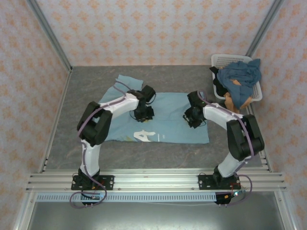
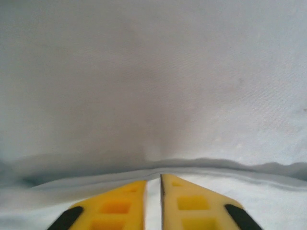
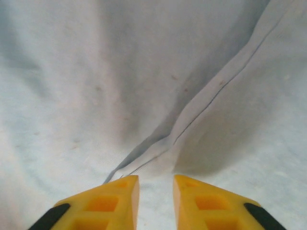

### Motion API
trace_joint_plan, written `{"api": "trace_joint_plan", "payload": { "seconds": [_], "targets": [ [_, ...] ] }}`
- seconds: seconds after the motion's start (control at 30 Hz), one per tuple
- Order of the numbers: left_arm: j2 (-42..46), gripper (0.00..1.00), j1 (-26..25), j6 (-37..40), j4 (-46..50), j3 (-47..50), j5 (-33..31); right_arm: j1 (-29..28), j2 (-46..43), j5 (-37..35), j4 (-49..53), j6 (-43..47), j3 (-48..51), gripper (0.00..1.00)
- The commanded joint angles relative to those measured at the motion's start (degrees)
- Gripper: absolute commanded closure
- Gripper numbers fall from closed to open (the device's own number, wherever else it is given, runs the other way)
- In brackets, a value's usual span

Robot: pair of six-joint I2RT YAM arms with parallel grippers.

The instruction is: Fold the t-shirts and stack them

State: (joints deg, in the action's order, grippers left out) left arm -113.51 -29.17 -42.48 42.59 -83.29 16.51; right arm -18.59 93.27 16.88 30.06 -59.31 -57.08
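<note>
1. The sky-blue t-shirt (image 1: 168, 129) lies spread flat on the grey table (image 1: 86, 86). Every place below is given from this shirt.
2. Its white letters (image 1: 144, 136) sit near its front edge, left of the shirt's middle.
3. One sleeve sticks out from the shirt's far left corner.
4. The left gripper (image 1: 143, 115) is down on the shirt's left half, just behind the letters.
5. In the left wrist view, the left gripper (image 2: 153, 179) has its yellow fingers (image 2: 115, 206) drawn to a thin slit. A raised fold of the shirt (image 2: 153, 96) runs across right at the tips, but the fingers are not pinched on that fold.
6. The right gripper (image 1: 192, 117) is down on the shirt's right half, near its right edge.
7. In the right wrist view, the right gripper (image 3: 156, 178) has its fingers (image 3: 206, 203) a narrow gap apart. A hem crease of the shirt (image 3: 72, 96) runs straight into the tips and pale cloth fills the gap. I cannot tell whether the cloth is clamped.
8. The white basket (image 1: 220, 60) stands beyond the shirt's far right corner, apart from it.
9. In the basket, the slate-blue t-shirt (image 1: 242, 74) is heaped on top. The orange-tan t-shirt (image 1: 235, 98) shows from beneath it, on the side toward the spread shirt.
</note>
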Motion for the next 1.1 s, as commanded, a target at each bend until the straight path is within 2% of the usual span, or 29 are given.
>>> {"api": "trace_joint_plan", "payload": {
  "seconds": [0.0,0.2,0.37,0.6,0.8,1.07],
  "targets": [
    [12.19,0.77,4.54,0.65,4.75,6.18,-4.51,1.43,-6.50,-3.53,5.65,4.47,-0.15,0.70],
    [24.35,0.77,17.50,2.58,7.69,21.36,-1.67,2.35,-14.29,-1.70,8.33,4.84,8.68,0.66],
    [24.75,0.78,29.11,4.79,5.49,29.40,1.23,2.74,-16.99,-2.73,9.87,4.83,14.24,0.65],
    [18.87,0.78,35.49,7.96,1.86,31.14,-4.82,3.67,-11.02,-7.43,13.34,6.93,14.83,0.60],
    [18.49,0.76,38.34,10.30,1.39,30.48,-9.80,4.50,-5.81,-11.97,19.44,6.66,13.46,0.56],
    [24.31,0.58,39.18,10.90,3.68,29.09,-10.50,4.53,-7.03,-12.58,20.07,7.83,12.96,0.55]
  ]
}}
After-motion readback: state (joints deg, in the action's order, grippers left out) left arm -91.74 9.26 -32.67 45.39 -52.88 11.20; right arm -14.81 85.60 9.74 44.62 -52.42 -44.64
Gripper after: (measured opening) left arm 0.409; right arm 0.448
